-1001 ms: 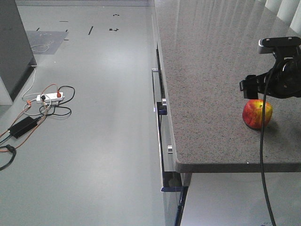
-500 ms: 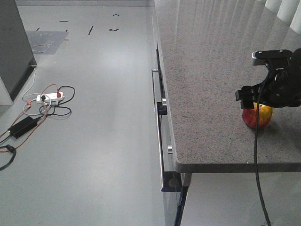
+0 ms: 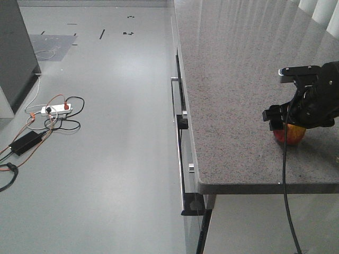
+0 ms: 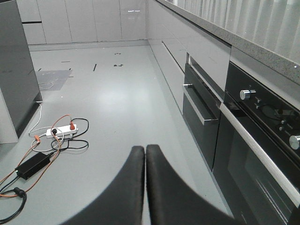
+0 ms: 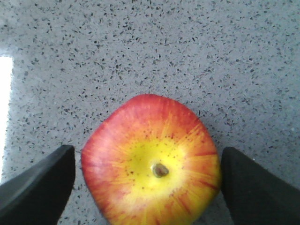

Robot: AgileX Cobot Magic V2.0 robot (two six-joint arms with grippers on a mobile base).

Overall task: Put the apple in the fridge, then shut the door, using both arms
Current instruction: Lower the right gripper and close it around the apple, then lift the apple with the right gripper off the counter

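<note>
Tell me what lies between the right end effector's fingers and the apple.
In the right wrist view, only slivers of bare speckled counter separate the fingers of the right end effector from the apple.

Soft light is gleaming off the pale grey floor [image 3: 116, 159], where a white power strip [image 3: 55, 109] is lying among tangled cables [image 3: 66, 125] (black, white and orange). A speckled granite counter [image 3: 233, 79] is running along the right above a built-in oven [image 4: 255, 159].
</note>
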